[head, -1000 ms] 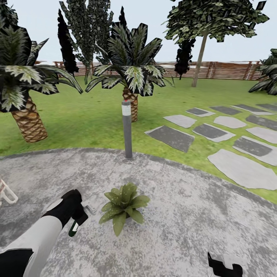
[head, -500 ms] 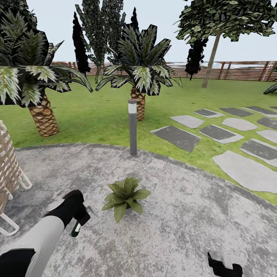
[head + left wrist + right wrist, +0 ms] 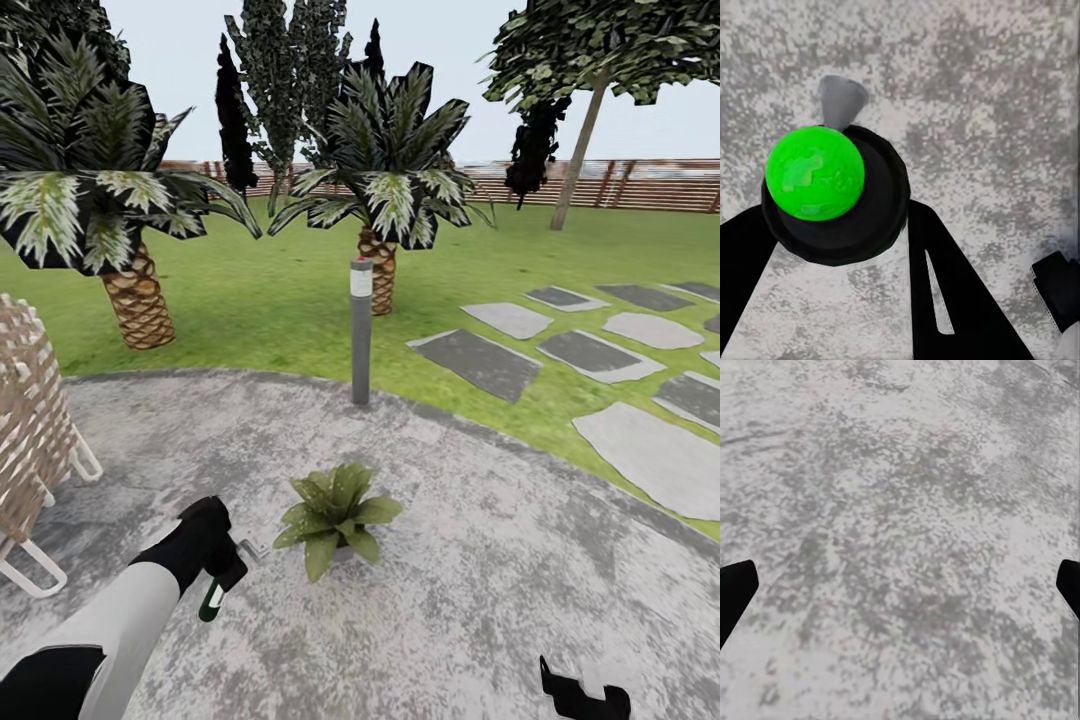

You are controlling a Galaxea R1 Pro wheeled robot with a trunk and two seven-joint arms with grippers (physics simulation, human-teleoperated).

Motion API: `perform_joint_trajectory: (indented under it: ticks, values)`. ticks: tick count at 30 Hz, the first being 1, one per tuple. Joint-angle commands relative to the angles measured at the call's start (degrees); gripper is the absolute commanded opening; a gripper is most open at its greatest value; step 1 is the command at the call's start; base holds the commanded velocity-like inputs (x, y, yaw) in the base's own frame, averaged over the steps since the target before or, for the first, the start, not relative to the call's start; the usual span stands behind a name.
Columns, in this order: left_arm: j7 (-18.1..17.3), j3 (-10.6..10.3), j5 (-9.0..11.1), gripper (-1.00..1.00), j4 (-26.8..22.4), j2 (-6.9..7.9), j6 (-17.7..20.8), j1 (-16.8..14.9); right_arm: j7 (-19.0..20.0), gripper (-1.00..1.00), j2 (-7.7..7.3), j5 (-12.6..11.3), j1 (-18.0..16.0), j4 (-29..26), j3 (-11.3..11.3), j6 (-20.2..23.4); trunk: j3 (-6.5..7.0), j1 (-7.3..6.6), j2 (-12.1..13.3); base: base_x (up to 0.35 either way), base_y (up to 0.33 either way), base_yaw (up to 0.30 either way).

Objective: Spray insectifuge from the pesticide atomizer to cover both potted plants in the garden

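View has swung left; wicker chair now closer. My left gripper clamps the pesticide atomizer beside potted plant. Next: aim nozzle, spray.

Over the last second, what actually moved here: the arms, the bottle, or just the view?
Mostly the view: the palms, the bollard lamp and the potted plant all slid right together, and a wicker chair came in at the left, so the camera turned left. The left gripper kept its hold on the pesticide atomizer, beside the plant as before. The right gripper stayed low and open.
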Motion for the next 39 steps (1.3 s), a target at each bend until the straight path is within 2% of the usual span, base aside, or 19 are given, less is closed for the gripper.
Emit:
perform_joint_trajectory:
  ticks: [1, 11, 12, 15, 16, 17, 20, 23, 26, 27, 29, 34, 36, 39]
  values:
    - [-0.4, 0.0, -0.3, -1.00, -0.1, -0.02, 0.3, 0.0, -0.1, 1.00, 0.00, 0.6, 0.0, 0.1, -0.4, -0.2, -0.05, 0.01, 0.0, 0.170, -0.227, 0.011]
    - [-0.4, -0.2, -0.3, -1.00, 2.4, -0.12, 0.5, 0.0, -0.1, 1.00, 0.00, 0.7, -0.1, 0.1, -0.4, -0.1, -0.05, 0.01, 0.0, 0.030, -0.220, 0.047]
    - [-4.1, -0.6, -0.8, -1.00, 3.0, -0.10, 2.3, -0.6, -0.1, 1.00, 0.00, 0.7, -0.1, 0.1, -0.4, -0.1, -0.05, 0.01, 0.0, -0.003, -0.009, 0.122]
    - [-10.9, -1.8, -2.1, -1.00, 2.6, 0.08, 3.4, -1.0, -0.1, 1.00, 0.00, 0.7, -0.1, 0.1, -0.4, -0.1, -0.05, 0.01, 0.0, -0.001, -0.004, 0.053]
    - [-12.6, -2.7, -3.1, -1.00, 2.4, 0.13, 3.6, -1.1, -0.1, 1.00, 0.00, 0.7, -0.1, 0.1, -0.4, -0.1, -0.05, 0.01, 0.0, -0.001, -0.002, 0.020]
    - [-14.6, -4.0, -5.0, -1.00, 2.2, 0.06, 3.9, -1.3, -0.1, 1.00, 0.00, 0.7, -0.1, 0.2, -0.4, -0.1, -0.05, 0.01, 0.0, 0.000, -0.001, 0.010]
    - [-18.9, -5.2, -8.9, -1.00, 2.1, -0.17, 5.5, -3.0, -0.1, 1.00, 0.00, 0.7, -0.1, 0.1, -0.4, -0.1, -0.05, 0.01, 0.0, 0.000, 0.000, 0.004]
    - [-22.6, -5.7, -10.3, -1.00, 1.2, -0.53, 8.0, -4.2, -0.1, 1.00, 0.00, 0.7, -0.1, 0.1, -0.4, -0.1, -0.05, 0.01, 0.0, 0.000, 0.000, 0.016]
    - [-22.7, -6.0, -10.7, -1.00, 0.5, -0.53, 8.2, -3.4, -0.1, 1.00, 0.00, 0.7, -0.1, 0.1, -0.4, -0.1, -0.05, 0.01, 0.0, 0.000, 0.000, 0.216]
    - [-22.5, -6.6, -13.0, -1.00, 0.5, -0.50, 8.2, -3.1, -0.1, 1.00, 0.00, 0.7, -0.1, 0.1, -0.4, -0.1, -0.05, 0.01, 0.0, 0.000, 0.000, 0.276]
    - [-22.4, -6.6, -13.8, -1.00, 0.5, -0.49, 8.2, -3.1, -0.1, 1.00, 0.00, 0.7, -0.1, 0.1, -0.4, -0.1, -0.05, 0.01, 0.0, 0.000, 0.000, 0.277]
    - [-22.0, -7.1, -14.3, -1.00, 0.5, -0.41, 8.4, -3.1, -0.1, 1.00, 0.00, 0.7, 0.0, 0.2, -0.4, -0.1, -0.05, 0.01, 0.0, 0.000, -0.001, 0.241]
    - [-19.4, -6.8, -14.3, -1.00, 0.5, -0.40, 8.8, -3.1, -0.1, 1.00, 0.00, 0.7, -0.1, 0.1, -0.4, -0.1, -0.05, 0.01, 0.0, 0.000, -0.213, 0.018]
    - [-18.9, -6.8, -14.4, -1.00, 0.5, -0.40, 8.8, -3.0, -0.1, 1.00, 0.00, 0.7, -0.1, 0.2, -0.4, -0.1, -0.05, 0.01, 0.0, 0.000, -0.254, 0.004]
